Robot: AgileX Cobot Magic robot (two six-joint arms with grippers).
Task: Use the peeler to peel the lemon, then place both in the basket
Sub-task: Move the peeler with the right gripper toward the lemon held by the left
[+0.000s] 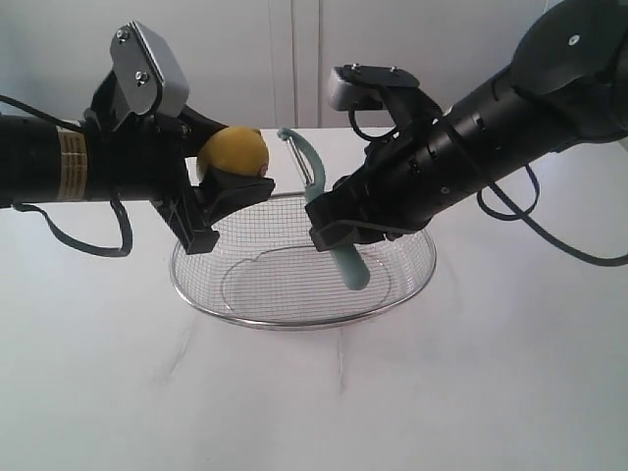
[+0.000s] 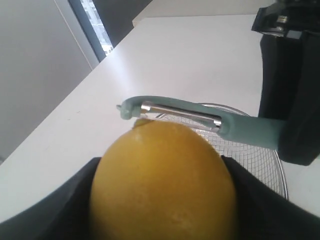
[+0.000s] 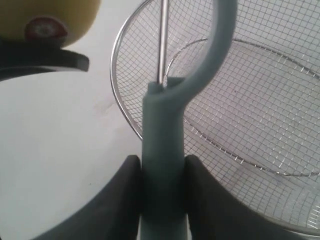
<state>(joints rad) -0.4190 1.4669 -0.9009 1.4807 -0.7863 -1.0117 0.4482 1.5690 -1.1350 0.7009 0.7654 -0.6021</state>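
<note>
In the exterior view the left gripper (image 1: 232, 179) pinches the lemon (image 1: 234, 152) between its black fingers. The fruit is held in the air over the basket's (image 1: 294, 322) rim at about 10 o'clock. The right gripper (image 1: 332, 228) is clamped on the thick handle of the pale teal peeler (image 1: 312, 167). The peeler is tilted, with its looped head toward 12 o'clock and its handle end toward 5 o'clock, hanging over the mesh.

The peeler's head sits just beside the lemon at its 3 o'clock — whether blade and skin touch cannot be told. The left wrist view shows the metal blade (image 2: 182, 114) crossing just past the lemon's tip (image 2: 162, 185). The right wrist view shows a small red sticker (image 3: 46, 29) on the lemon's skin. The wire basket rests on the white table (image 1: 471, 383) — nothing lies inside it.
</note>
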